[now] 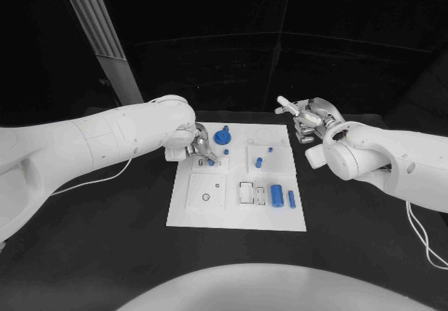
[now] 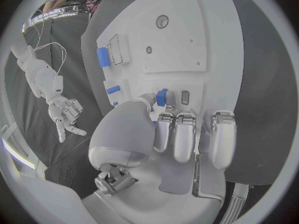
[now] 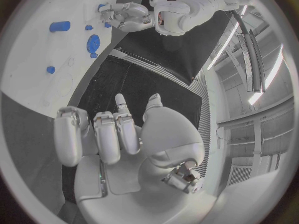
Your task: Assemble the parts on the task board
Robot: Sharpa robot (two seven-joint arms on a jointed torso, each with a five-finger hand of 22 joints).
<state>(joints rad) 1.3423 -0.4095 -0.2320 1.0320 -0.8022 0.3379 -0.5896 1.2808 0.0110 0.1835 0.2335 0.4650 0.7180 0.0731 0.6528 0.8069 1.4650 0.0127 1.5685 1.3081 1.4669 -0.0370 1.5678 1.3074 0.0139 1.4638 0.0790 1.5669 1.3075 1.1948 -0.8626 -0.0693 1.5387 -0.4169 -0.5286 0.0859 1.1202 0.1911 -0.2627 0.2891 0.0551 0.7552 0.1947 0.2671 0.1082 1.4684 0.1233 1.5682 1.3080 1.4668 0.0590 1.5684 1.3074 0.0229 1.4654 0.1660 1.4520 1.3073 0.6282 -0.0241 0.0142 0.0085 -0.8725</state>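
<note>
Task board (image 1: 236,217), a flat white plate with shallow recesses and outlined seats, lies square in the middle of the black table (image 1: 93,259), probably so both arms reach it equally. The left hand (image 1: 193,146), smooth silver with jointed metal fingers, is lowered onto the board's near-left upper part; in the left wrist view its fingers curl down around a small blue part (image 2: 161,97), which seems pinched between thumb and finger, likely being guided into a seat. The right hand (image 1: 310,119) hovers off the board's far right corner, fingers loosely apart and holding nothing, apparently parked out of the way. Among the loose pieces, a blue gear (image 1: 222,137) with a toothed round rim sits near the board's top, a matte blue cylinder (image 1: 276,193) lies on its side lower right, and a thinner blue pin (image 1: 291,199) lies just beside it. Two small blue pegs (image 1: 259,162) stand upright in the middle block
</note>
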